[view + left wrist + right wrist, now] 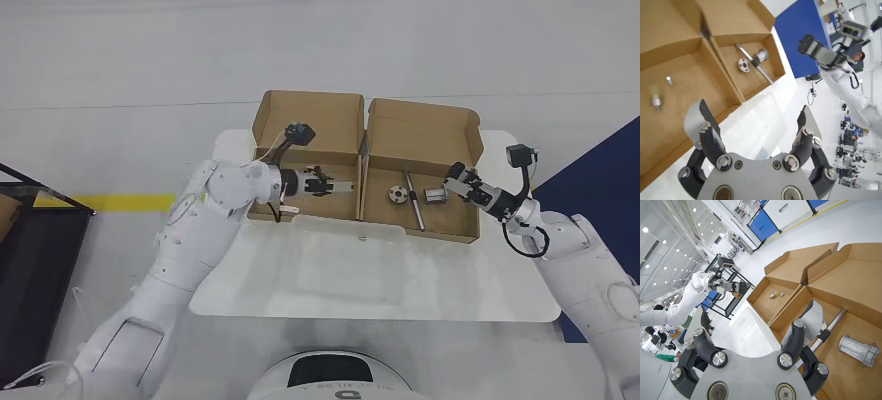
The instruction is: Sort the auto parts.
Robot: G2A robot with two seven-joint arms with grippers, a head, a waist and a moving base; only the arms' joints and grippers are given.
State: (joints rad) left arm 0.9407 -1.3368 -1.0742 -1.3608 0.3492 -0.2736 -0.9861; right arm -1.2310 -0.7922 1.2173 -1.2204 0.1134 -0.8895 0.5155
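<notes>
Two open cardboard boxes stand side by side at the back of the white table. The left box holds a small threaded metal fitting and a tiny metal piece. The right box holds a long steel rod, a round flange and a ribbed metal cylinder. My left gripper hovers open over the left box's front part, nothing between its fingers. My right gripper hangs open above the right box, close to the rod and the cylinder.
A clear plastic tray lies on the table just in front of the boxes. Both box lids stand up at the back. A black rack stands on the floor to the far left.
</notes>
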